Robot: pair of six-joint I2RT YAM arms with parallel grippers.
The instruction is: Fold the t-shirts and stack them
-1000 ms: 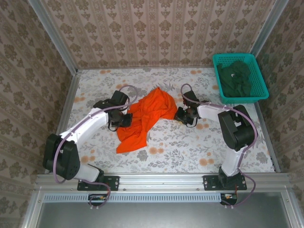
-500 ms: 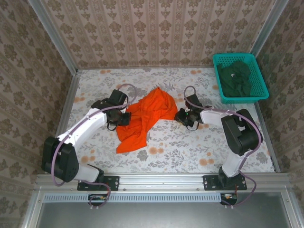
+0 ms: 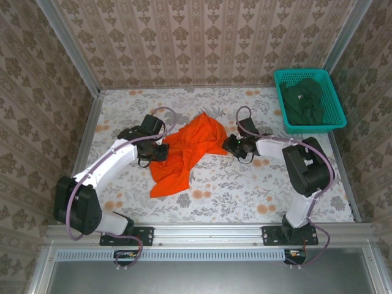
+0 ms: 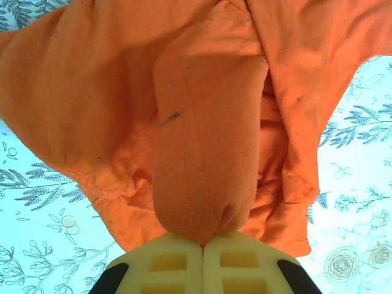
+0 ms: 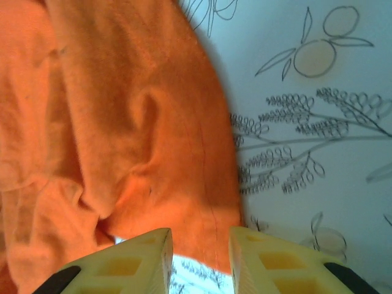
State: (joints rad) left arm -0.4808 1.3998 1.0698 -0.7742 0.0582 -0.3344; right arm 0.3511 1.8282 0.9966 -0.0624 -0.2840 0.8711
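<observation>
Orange t-shirt (image 3: 187,150): one, crumpled; green t-shirts (image 3: 303,101) heaped in one basket (image 3: 315,127)

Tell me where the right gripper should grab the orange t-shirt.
Take the orange t-shirt by its hemmed edge ahead of the right gripper, coming in low from the robot's right: that edge lies flat on the table, while the middle is bunched.

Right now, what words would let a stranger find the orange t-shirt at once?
Look at the floral table, near its middle. The orange t-shirt lies crumpled there, the only bright one; the dark green shirts sit in the teal basket.
</observation>
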